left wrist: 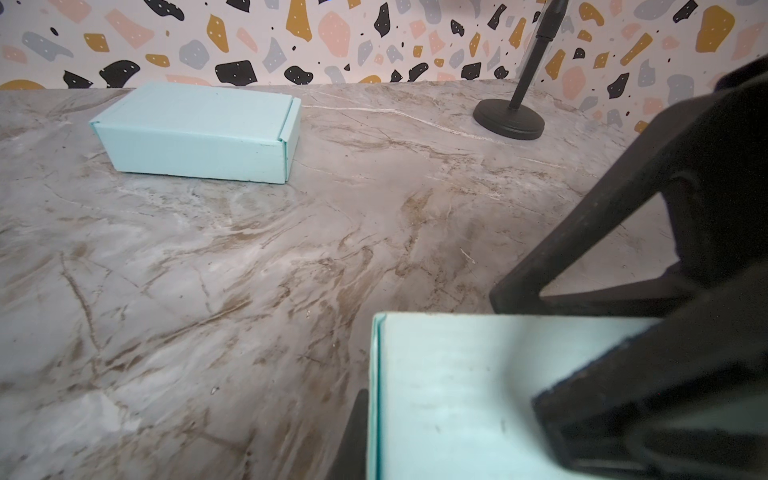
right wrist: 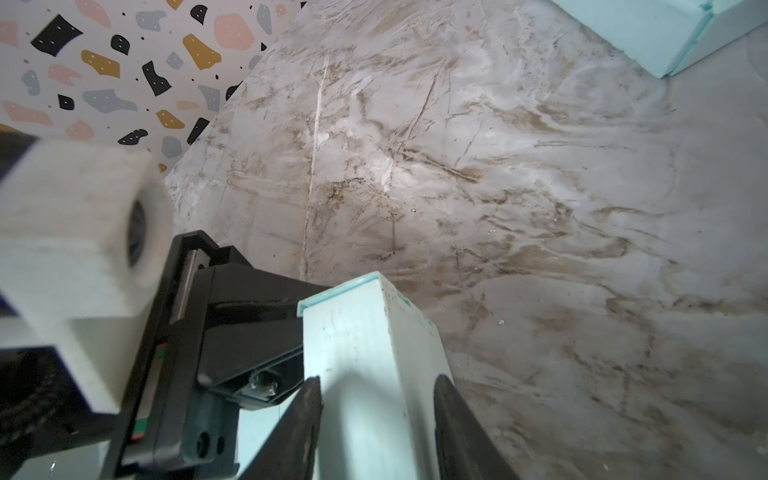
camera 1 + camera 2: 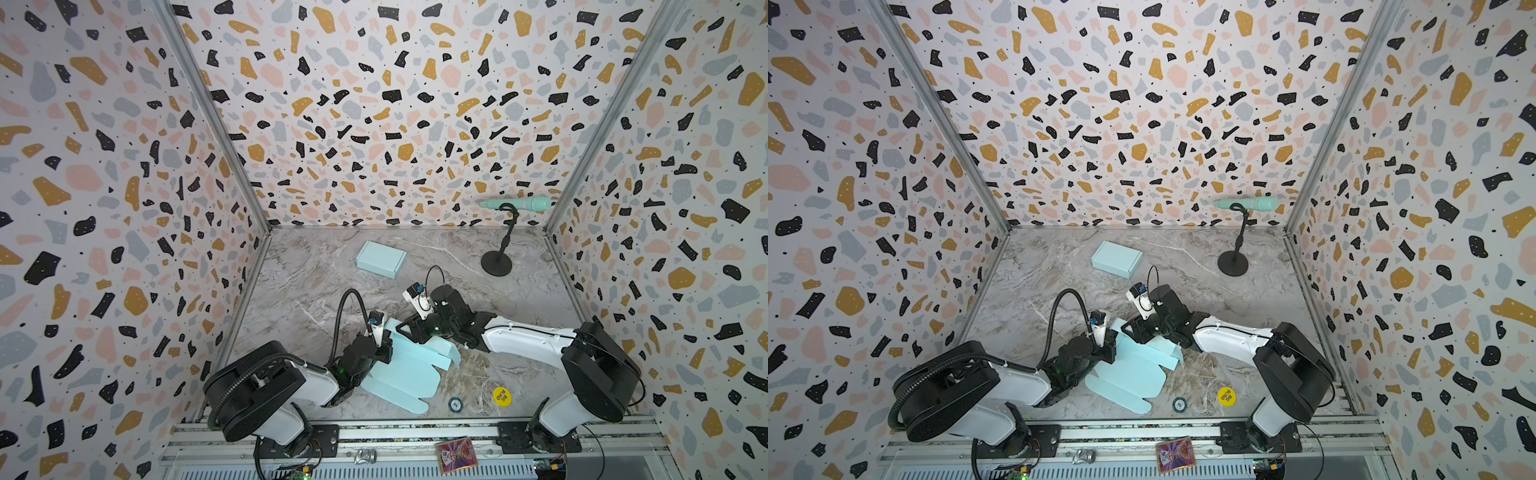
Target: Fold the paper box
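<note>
Bench (image 3: 316, 291): grey marble top, patterned walls on three sides. Both arms come in over the front edge and meet above the front middle.

Left gripper (image 3: 387, 344): pressed together on a thin upright wall of the blank. The left wrist view shows a doubled card edge running between its fingers (image 1: 623, 395).

Right gripper (image 2: 378, 382): about half spread, one finger on either side of a rolled-over, hollow side wall, not pinching it.

Paper box (image 3: 399, 374): pale blue card blank, partly raised. It sits near the front edge, about the middle. Flat panels and rounded flaps lie toward the front edge; the raised walls are on the far side, between the grippers.

Handling, by judgement:
- Light.
- Stiff across a panel, free at the creases.
- Likely to kink if squeezed mid-panel.
- The smooth face may slide on the marble, so one gripper should pin while the other folds.
- Best hold: the doubled walls, close to a crease, not the loose flaps.

Finished box (image 3: 380, 259): same colour, closed, toward the back edge, left of middle, well apart from the blank.

Microphone stand (image 3: 496, 264): back right corner.

Yellow disc (image 3: 501, 395) and small chip (image 3: 455, 404): near the front edge, right of the blank. The chip is closer to it, not touching.
</note>
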Controlling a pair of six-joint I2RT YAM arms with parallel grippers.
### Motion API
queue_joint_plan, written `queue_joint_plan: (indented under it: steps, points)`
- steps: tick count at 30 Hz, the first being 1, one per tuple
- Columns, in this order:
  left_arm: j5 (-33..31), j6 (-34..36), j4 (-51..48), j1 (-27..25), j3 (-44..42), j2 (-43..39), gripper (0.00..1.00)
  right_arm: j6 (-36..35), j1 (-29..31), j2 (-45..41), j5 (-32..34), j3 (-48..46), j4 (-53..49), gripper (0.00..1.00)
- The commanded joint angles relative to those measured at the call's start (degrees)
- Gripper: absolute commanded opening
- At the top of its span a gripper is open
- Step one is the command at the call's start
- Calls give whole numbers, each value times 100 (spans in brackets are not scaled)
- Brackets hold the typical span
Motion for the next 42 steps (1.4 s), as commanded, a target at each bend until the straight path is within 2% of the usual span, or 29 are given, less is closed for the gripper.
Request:
queue_joint_plan:
  steps: [1,4,6,8,12,13,19,24,37,42]
  points:
    - [-252,-102,125,6,-15,-275,4,-124,79,-729,530,348,-830,49]
    - [-476,-249,-364,-1,40,-508,3,-233,103,-1533,1139,696,-1498,49]
    - [-633,-370,-749,0,109,-649,2,-308,167,-1999,1512,877,-1904,45]
    - [-783,-529,-1092,-2,162,-815,1,-333,297,-2339,1810,976,-2246,33]
    - [-935,-791,-1721,2,375,-1104,0,-322,751,-2478,2545,1079,-2827,4]
    - [-974,-883,-1894,0,449,-1171,0,-308,852,-2472,2748,1067,-2912,0]
    - [-1166,-1347,-2674,5,800,-1469,0,-240,1005,-2272,3190,924,-3064,0]
    - [-1193,-1443,-2972,0,847,-1768,0,-81,972,-2236,3458,700,-2989,0]
    - [-1098,-1458,-3084,5,673,-2361,0,-336,763,-1559,2838,507,-1973,0]
    - [-960,-1505,-3156,6,744,-2536,0,-654,744,-1706,2354,430,-1190,0]
